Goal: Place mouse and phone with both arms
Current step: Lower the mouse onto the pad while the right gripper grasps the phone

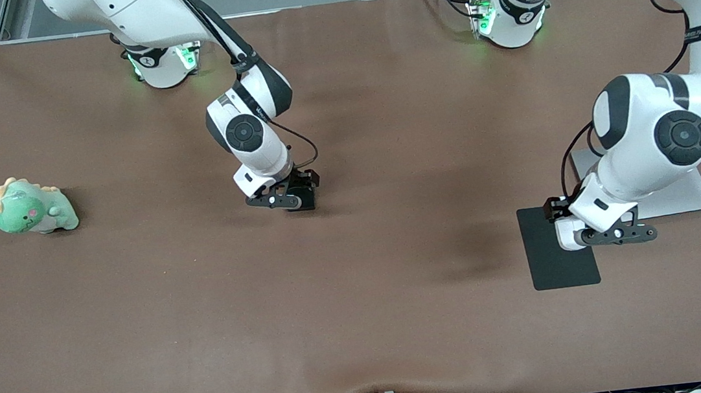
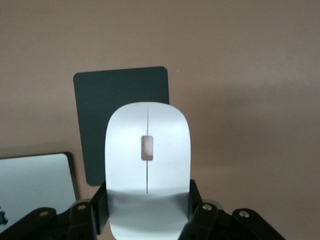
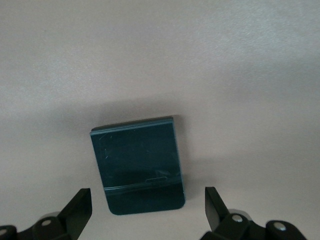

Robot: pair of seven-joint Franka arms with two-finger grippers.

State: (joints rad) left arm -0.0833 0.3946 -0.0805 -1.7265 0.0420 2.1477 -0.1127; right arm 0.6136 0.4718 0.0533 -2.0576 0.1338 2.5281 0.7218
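Mouse, glossy white oval (image 2: pixel 147 170), clamped in left tool (image 2: pixel 147 220) over flat black mouse pad (image 2: pixel 122 95) for placing; right tool (image 3: pixel 147 210), fingers apart, straddles black rectangular phone (image 3: pixel 137 165).

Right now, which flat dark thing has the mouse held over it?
The larger one, the black mouse pad, beside the silver laptop. The small phone lies between the right gripper fingers.

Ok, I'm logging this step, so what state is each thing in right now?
mouse: gripped in the left pincer, held over the mouse pad.
phone: lying flat on the table, not gripped.
right pincer: open, fingers either side of the phone.
green toy: resting on the table, untouched.
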